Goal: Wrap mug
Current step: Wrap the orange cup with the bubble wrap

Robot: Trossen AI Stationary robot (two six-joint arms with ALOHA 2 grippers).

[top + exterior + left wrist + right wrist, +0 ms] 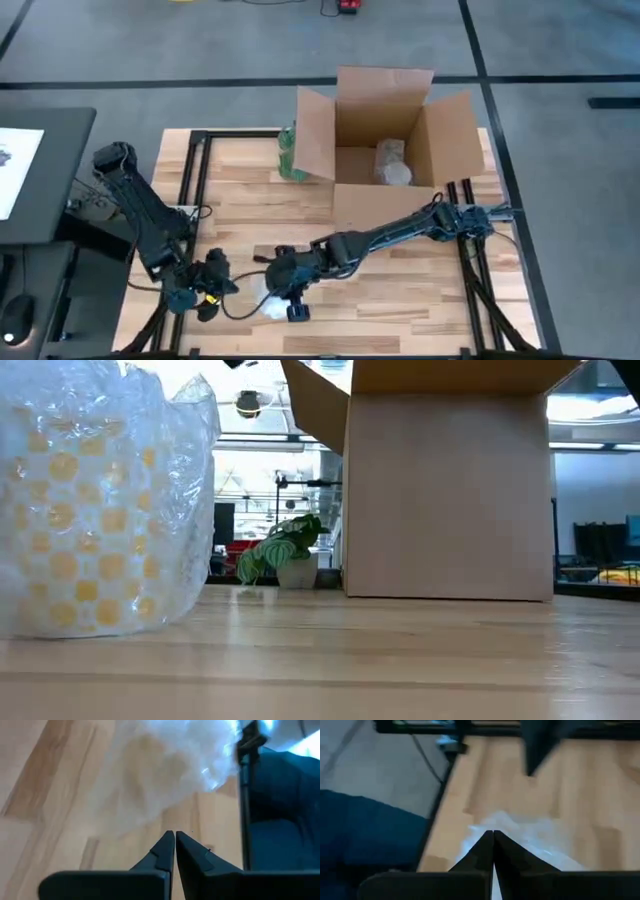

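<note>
Down at the near edge, at about six o'clock on the tabletop [400, 300], sits a bundle of bubble wrap [268, 300], clear film around a mug whose printed yellow dots show through in the low view, standing tall close to that camera. Left hand [207, 300] is right there at seven o'clock, just beside the wrap, and its wrist view shows the two dark fingers [165, 851] pressed together, tips meeting, nothing between them, the white film just ahead. Right hand [295, 305] comes in from the other flank, arm stretched long across the boards from three o'clock, and it too has its fingers [485, 849] closed tip to tip, the crinkled film lying just past them. Moving out to twelve o'clock: a cardboard box [385, 140] stands with flaps up, a pale wrapped lump [392, 163] resting inside. Beside its eleven o'clock corner, a green leafy plant [289, 152] in a small pot.
</note>
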